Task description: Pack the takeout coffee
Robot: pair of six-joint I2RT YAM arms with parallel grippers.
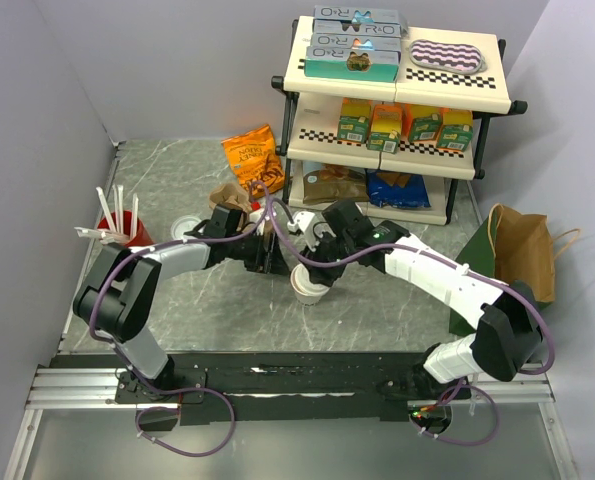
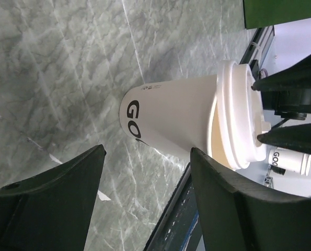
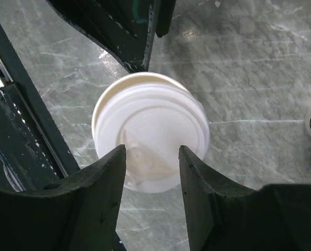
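Observation:
The takeout coffee [image 1: 310, 285] is a cream-white paper cup with black letters, standing on the marble table between the two arms. Its white sip lid [image 3: 150, 136] sits on top, and a strip of the cup's cream rim shows along one side. My right gripper [image 3: 152, 149] hangs open straight above the lid; in the left wrist view its fingertips [image 2: 260, 137] rest against the lid's top. My left gripper [image 2: 147, 151] is open beside the cup [image 2: 176, 117], which stands just beyond its fingertips and not between them.
A second cream cup [image 2: 288, 159] without a lid stands just past the first. At the left are a red cup with straws [image 1: 122, 230] and a loose white lid [image 1: 187, 227]. An orange snack bag [image 1: 254, 155], a shelf rack [image 1: 392, 110] and a brown paper bag [image 1: 525, 250] stand behind and right.

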